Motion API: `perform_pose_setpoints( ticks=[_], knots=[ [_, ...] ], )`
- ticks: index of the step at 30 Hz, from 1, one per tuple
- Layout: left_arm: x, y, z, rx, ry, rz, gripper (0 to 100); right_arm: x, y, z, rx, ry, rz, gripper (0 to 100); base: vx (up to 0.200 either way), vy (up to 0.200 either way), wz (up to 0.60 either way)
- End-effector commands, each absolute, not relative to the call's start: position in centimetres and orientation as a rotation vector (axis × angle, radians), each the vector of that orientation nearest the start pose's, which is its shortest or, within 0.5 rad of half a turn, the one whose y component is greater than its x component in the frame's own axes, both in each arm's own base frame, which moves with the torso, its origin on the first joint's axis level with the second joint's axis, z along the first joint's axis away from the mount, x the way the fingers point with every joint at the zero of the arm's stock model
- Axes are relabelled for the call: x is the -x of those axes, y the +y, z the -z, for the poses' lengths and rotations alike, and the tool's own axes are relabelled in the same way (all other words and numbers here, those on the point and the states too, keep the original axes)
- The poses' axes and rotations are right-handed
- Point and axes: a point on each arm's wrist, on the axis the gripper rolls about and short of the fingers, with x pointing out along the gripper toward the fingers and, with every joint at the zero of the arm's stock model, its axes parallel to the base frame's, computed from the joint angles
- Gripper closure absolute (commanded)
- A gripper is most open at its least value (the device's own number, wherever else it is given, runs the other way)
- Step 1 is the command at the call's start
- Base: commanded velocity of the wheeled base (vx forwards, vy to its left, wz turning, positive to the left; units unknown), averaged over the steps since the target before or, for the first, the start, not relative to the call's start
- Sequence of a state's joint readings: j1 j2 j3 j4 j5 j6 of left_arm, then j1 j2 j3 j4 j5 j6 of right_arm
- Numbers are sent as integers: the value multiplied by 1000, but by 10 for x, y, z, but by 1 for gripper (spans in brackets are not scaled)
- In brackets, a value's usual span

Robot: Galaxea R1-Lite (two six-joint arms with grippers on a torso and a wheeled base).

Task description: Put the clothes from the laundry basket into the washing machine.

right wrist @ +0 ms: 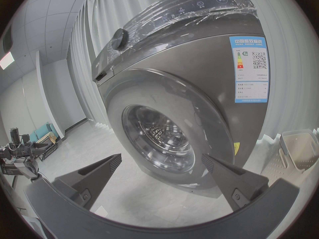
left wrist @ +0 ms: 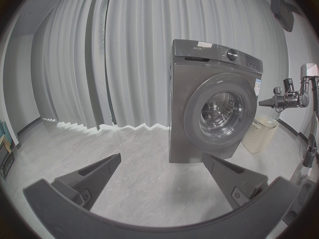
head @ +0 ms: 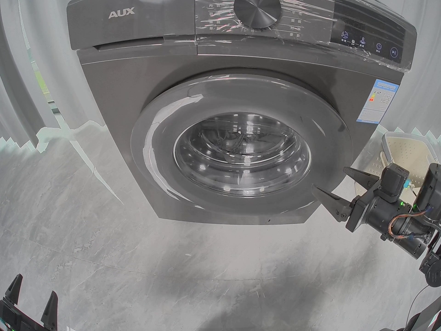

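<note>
The right gripper (head: 330,179) is hovering, fingers spread, beside the shut door (head: 156,134) of the washing machine (head: 138,79), the left gripper (head: 36,285) is hanging low, fingers spread too, and the laundry basket (head: 390,136) just right of the machine is looking bare inside where visible, so any clothes, soft and light, are likely wanting a pinch on a bunched fold.

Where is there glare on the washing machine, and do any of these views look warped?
Head view: light streaks across the door of the washing machine, glints on the plastic film up top, sides bowing outward. Left wrist view: curtains curve, corners go black. Right wrist view: same round black border, film glinting too.
</note>
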State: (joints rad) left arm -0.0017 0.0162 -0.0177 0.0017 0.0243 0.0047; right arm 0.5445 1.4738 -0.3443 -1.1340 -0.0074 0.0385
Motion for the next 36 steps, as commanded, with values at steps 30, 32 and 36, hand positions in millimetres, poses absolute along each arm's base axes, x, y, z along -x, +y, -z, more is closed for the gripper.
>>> perform_pose_setpoints(
  ticks=[30, 32, 36],
  knots=[
    [23, 1, -76, 5, 1, -23, 0, -135, 86, -166, -41, -50, -559, 0, 33, 0, 0],
    [23, 1, -76, 3, 1, -23, 0, -113, 69, -161, -44, -68, -536, 0, 0, 0, 0],
    [23, 1, -76, 5, 1, -23, 0, -84, 35, -157, -67, -94, -367, 0, 0, 0, 0]
  ],
)
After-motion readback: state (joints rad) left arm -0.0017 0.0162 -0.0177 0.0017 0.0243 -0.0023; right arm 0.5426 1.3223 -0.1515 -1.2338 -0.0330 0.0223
